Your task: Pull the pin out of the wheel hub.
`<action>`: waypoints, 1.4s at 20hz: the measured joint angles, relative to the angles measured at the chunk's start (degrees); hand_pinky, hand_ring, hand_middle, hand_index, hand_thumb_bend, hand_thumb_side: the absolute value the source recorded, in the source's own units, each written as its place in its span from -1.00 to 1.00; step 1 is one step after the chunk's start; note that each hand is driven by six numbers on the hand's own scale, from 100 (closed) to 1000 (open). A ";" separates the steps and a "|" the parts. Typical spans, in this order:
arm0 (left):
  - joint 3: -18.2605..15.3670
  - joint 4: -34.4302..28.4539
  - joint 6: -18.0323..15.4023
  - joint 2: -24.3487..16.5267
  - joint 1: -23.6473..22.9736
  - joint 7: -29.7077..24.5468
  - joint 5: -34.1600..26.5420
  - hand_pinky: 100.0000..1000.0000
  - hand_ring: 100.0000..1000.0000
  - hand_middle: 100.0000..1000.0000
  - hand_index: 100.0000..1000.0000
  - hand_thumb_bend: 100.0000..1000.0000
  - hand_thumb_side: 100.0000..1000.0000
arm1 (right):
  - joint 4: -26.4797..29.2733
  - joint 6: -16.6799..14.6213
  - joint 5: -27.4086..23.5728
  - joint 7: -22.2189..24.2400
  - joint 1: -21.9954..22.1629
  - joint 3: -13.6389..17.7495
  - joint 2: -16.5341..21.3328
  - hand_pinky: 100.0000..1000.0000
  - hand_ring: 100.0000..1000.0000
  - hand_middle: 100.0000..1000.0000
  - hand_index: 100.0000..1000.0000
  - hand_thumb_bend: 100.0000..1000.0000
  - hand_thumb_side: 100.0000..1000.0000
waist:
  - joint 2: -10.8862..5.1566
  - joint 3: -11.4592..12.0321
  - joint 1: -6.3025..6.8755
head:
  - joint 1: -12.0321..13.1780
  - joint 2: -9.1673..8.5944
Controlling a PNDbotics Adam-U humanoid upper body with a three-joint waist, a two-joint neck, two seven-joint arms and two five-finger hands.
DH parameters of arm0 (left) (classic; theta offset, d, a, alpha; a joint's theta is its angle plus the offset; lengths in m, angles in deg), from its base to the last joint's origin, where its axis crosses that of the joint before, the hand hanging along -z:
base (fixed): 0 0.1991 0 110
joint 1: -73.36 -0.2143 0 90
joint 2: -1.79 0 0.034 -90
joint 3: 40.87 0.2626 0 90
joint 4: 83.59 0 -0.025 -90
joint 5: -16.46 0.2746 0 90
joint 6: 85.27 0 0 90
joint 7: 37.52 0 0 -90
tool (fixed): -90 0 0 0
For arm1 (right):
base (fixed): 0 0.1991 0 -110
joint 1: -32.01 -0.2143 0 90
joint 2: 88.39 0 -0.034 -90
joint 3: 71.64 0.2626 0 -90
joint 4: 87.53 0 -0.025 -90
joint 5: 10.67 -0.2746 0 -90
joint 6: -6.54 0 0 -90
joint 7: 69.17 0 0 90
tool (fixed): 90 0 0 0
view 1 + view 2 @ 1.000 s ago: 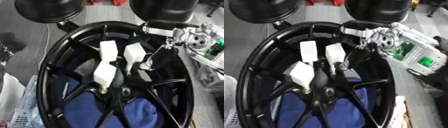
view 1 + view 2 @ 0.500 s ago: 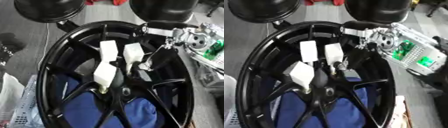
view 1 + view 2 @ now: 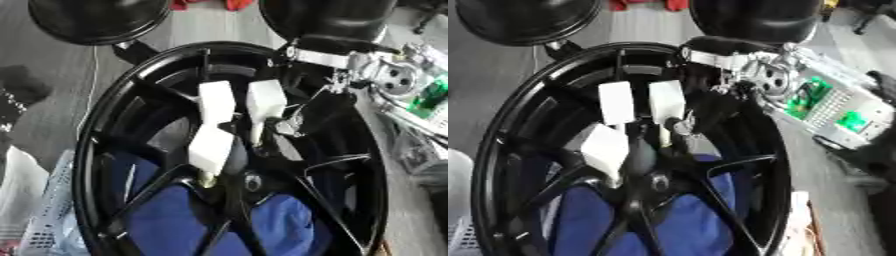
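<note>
Fingers (image 3: 215, 102) of the right hand (image 3: 302, 117) are thin metal and reach down into the wheel (image 3: 114, 110) from the upper right. Two white cubes lie side by side above the hub (image 3: 236, 182); a third sits lower, on top of a small yellowish pin (image 3: 206, 181) just left of hub centre. The fingers do not pinch that pin, nor do they rest on it. They are beside the upper right cube.

Hand body: black, with a silver wrist joint and round metal fitting (image 3: 391, 80) exposed at the rim's upper right. In the right eye view a green circuit board (image 3: 824, 102) in a pale housing shows beside the wrist.

Wheel: glossy black, thin paired spokes running from hub to a deep rim. It lies flat on blue cloth (image 3: 175, 220), soft and creased, visible through the lower spoke gaps. Surface below is grey.

Two black domed shapes (image 3: 96, 17) sit beyond the wheel's far edge, one at each upper side. A white perforated basket (image 3: 48, 215) shows at lower left. Left hand: not seen in either view.
</note>
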 measured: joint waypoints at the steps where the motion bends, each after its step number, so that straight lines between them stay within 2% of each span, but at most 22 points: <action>1: 0.00 0.00 0.00 0.00 0.00 0.00 0.00 0.64 0.38 0.18 0.49 -1.00 0.44 | 0.01 -0.23 -0.02 -0.21 0.00 0.86 0.02 0.31 0.25 -0.29 -0.42 -1.00 -1.00 | -0.01 -0.05 0.00 | 0.07 0.00; 3: 0.00 0.00 0.01 0.00 0.00 0.01 0.01 0.64 0.38 0.18 0.49 -1.00 0.43 | 0.13 -0.87 -0.01 -0.46 0.28 2.77 0.25 0.29 0.24 -0.30 -0.43 -1.00 -1.00 | -0.01 -0.16 0.00 | 0.26 -0.01; 7: -0.02 0.00 0.02 0.01 0.00 0.03 0.03 0.64 0.38 0.18 0.49 -1.00 0.43 | 0.32 -2.10 0.31 -2.39 3.28 8.69 2.09 0.22 0.20 -0.31 -0.48 -1.00 -1.00 | -0.03 -0.54 0.07 | 0.67 -0.04; 15: -0.13 0.00 0.02 0.02 -0.01 0.34 0.25 0.64 0.38 0.18 0.49 -1.00 0.43 | 0.31 -1.52 0.95 -13.97 14.09 22.86 6.13 0.09 0.16 -0.33 -0.54 -1.00 -1.00 | -0.03 -1.54 0.62 | 1.54 -0.06; 19: -0.39 0.00 -0.03 0.02 -0.03 0.55 0.32 0.64 0.38 0.18 0.49 -1.00 0.43 | 0.31 1.26 1.00 -20.70 20.98 28.81 7.52 0.07 0.15 -0.32 -0.54 -1.00 -1.00 | -0.04 -2.10 0.83 | 2.12 -0.07; 26: -0.80 0.00 -0.16 0.02 -0.27 1.18 0.59 0.64 0.38 0.18 0.49 -1.00 0.42 | 0.31 12.00 0.93 -34.68 34.22 37.56 7.18 0.04 0.15 -0.30 -0.52 -1.00 -1.00 | -0.04 -3.14 1.08 | 3.18 -0.50; 28: -0.99 0.00 -0.26 0.02 -0.28 1.35 0.71 0.64 0.38 0.18 0.49 -1.00 0.41 | 0.25 10.82 0.03 -36.50 38.04 39.74 6.00 0.08 0.17 -0.26 -0.48 -1.00 -1.00 | -0.04 -3.41 1.27 | 3.41 -0.52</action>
